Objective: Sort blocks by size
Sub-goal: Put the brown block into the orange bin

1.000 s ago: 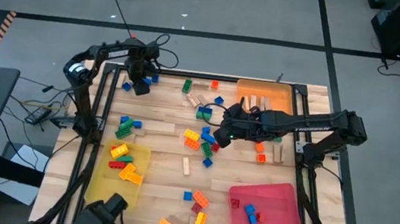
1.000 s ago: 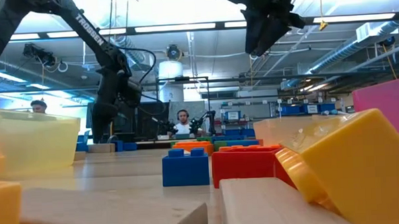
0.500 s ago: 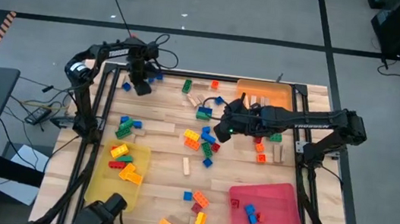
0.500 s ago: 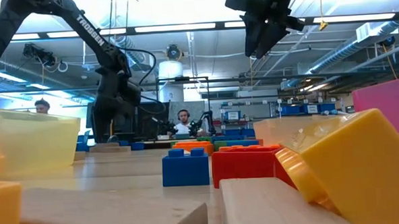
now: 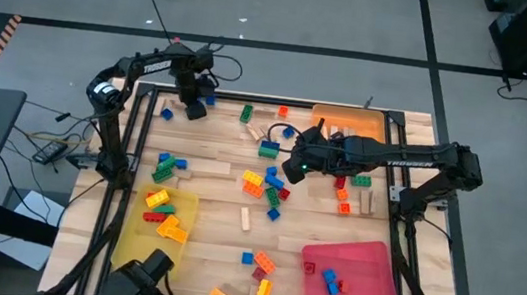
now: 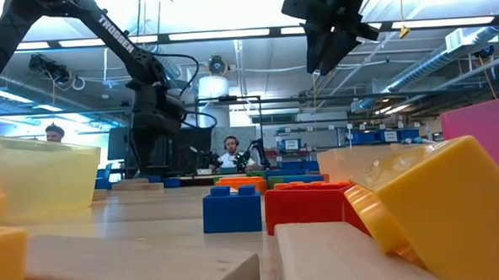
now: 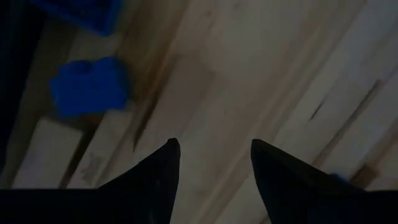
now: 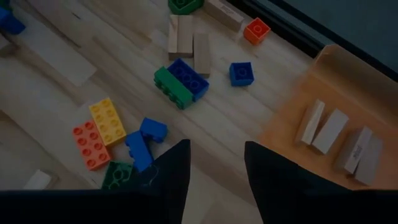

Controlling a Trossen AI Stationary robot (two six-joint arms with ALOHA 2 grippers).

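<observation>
Right claw (image 5: 289, 167) hangs open and empty above the bench (image 5: 205, 211) middle, over scattered blocks (image 5: 264, 183); bare wood lies nearer. An orange tray (image 5: 347, 123) with wooden pieces sits beyond. Left claw (image 5: 194, 111), open, empty, hovers at the far left edge beside a blue block (image 7: 89, 87).

Seen from above, the wooden table (image 5: 217, 197) is strewn with blocks (image 5: 261, 183) in many colours. A yellow tray (image 5: 186, 221) sits at lower left with yellow, red and orange bricks in it, a red tray (image 5: 370, 266) at lower right with blue and red ones, and an orange tray (image 5: 372, 129) near the top right with tan wooden pieces. The left gripper (image 5: 193, 111) hangs over the table's upper left corner; the right gripper (image 5: 288, 168) reaches over the middle.
</observation>
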